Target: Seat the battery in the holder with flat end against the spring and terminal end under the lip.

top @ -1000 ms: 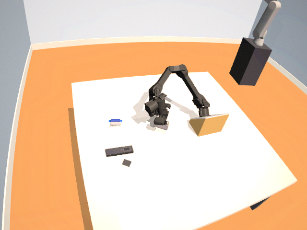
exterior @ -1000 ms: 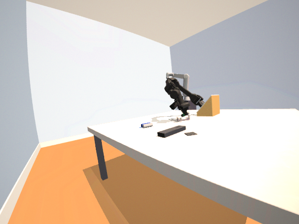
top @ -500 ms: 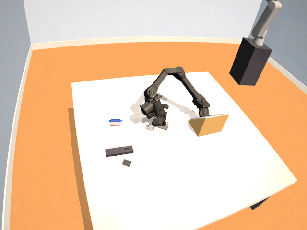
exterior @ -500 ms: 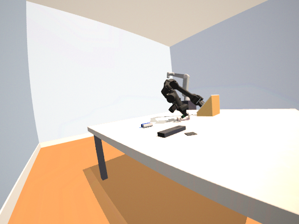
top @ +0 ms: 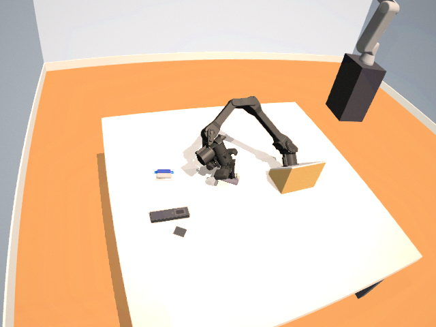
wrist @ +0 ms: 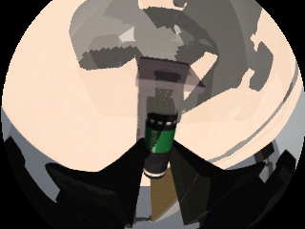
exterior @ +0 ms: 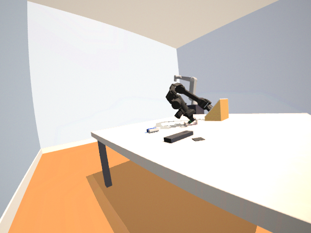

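While gripped, the battery [wrist: 160,143] lies between the fingers.

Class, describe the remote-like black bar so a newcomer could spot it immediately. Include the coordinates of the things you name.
On the white table [top: 267,246] [exterior: 226,155], find the corner nearest the blue-and-white item [top: 163,174] [exterior: 152,130]. Nearby lies a long black bar [top: 165,214] [exterior: 178,136]. Unlike the small flat dark square [top: 180,231] [exterior: 198,139] beside it, it's thick and elongated.
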Robot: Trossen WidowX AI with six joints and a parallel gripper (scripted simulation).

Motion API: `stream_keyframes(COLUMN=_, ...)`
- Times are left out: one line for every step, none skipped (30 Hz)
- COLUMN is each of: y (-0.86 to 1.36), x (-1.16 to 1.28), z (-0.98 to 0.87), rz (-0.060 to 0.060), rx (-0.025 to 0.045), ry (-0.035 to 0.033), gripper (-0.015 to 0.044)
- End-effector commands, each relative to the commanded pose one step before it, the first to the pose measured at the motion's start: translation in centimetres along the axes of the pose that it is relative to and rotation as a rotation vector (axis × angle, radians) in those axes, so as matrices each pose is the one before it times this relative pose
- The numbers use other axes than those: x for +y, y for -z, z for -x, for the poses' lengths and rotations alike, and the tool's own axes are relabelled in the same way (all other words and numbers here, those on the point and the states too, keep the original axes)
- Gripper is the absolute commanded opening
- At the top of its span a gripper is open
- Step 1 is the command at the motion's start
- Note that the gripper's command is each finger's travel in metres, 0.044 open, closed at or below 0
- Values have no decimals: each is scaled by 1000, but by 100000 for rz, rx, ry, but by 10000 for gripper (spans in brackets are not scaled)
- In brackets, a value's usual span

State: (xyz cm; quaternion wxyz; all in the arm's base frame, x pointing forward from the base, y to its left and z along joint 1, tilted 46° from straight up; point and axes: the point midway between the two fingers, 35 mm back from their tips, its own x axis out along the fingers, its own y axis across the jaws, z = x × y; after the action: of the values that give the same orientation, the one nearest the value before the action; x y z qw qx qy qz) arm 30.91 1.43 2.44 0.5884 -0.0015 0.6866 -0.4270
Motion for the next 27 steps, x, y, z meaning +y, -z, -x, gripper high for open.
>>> stream_keyframes(y=-315, x=210, z=160, rz=571, rx=358, ry=-211, gripper=73)
stream_keyframes(y=-70, x=0, z=26, rz=-2, rx=-10, ry=64, gripper=73)
stream_keyframes(y=-70, x=0, z=26, rz=-2, rx=-10, ry=64, gripper=73)
stream_keyframes(y=-70, x=0, z=26, rz=-2, rx=-10, ry=65, gripper=73)
stream_keyframes(y=-68, x=0, z=28, rz=-2, rx=-4, ry=60, gripper=73)
stream_keyframes(y=-68, x=0, z=28, rz=-2, rx=-4, ry=60, gripper=73)
stream_keyframes(y=-68, x=0, z=28, rz=-2, rx=-4, ry=60, gripper=73)
stream_keyframes(y=-61, x=0, z=28, rz=-2, rx=7, ry=52, gripper=73)
stream_keyframes(y=-61, x=0, z=28, rz=-1, rx=7, ry=52, gripper=73)
stream_keyframes(y=-60, x=-1, z=28, rz=-1, rx=7, ry=52, gripper=73)
stream_keyframes(y=-55, x=-1, z=28, rz=1, rx=11, ry=47, gripper=73)
stream_keyframes(y=-55, x=-1, z=28, rz=1, rx=11, ry=48, gripper=73)
stream_keyframes(y=-55, x=-1, z=28, rz=1, rx=11, ry=48, gripper=73)
stream_keyframes(y=-56, x=-1, z=30, rz=0, rx=22, ry=48, gripper=73)
stream_keyframes(y=-57, x=-1, z=31, rz=0, rx=22, ry=49, gripper=73)
stream_keyframes(y=-57, x=-1, z=30, rz=0, rx=22, ry=49, gripper=73)
stream_keyframes(y=-51, x=-1, z=29, rz=-2, rx=27, ry=43, gripper=73)
stream_keyframes(y=-51, x=-1, z=29, rz=-2, rx=27, ry=44, gripper=73)
stream_keyframes(y=-51, x=-1, z=29, rz=-2, rx=27, ry=44, gripper=73)
stream_keyframes(y=-53, x=-1, z=31, rz=-4, rx=33, ry=49, gripper=73)
stream_keyframes(y=-54, x=-1, z=31, rz=-4, rx=34, ry=50, gripper=73)
stream_keyframes(y=-53, x=-1, z=31, rz=-4, rx=34, ry=50, gripper=73)
stream_keyframes(y=-48, x=-1, z=28, rz=-3, rx=32, ry=50, gripper=73)
stream_keyframes(y=-48, x=-1, z=28, rz=-3, rx=33, ry=50, gripper=73)
stream_keyframes(y=-48, x=-1, z=28, rz=-3, rx=33, ry=50, gripper=73)
stream_keyframes(y=-51, x=-1, z=30, rz=-6, rx=34, ry=56, gripper=73)
stream_keyframes(y=-51, x=-1, z=31, rz=-6, rx=34, ry=57, gripper=73)
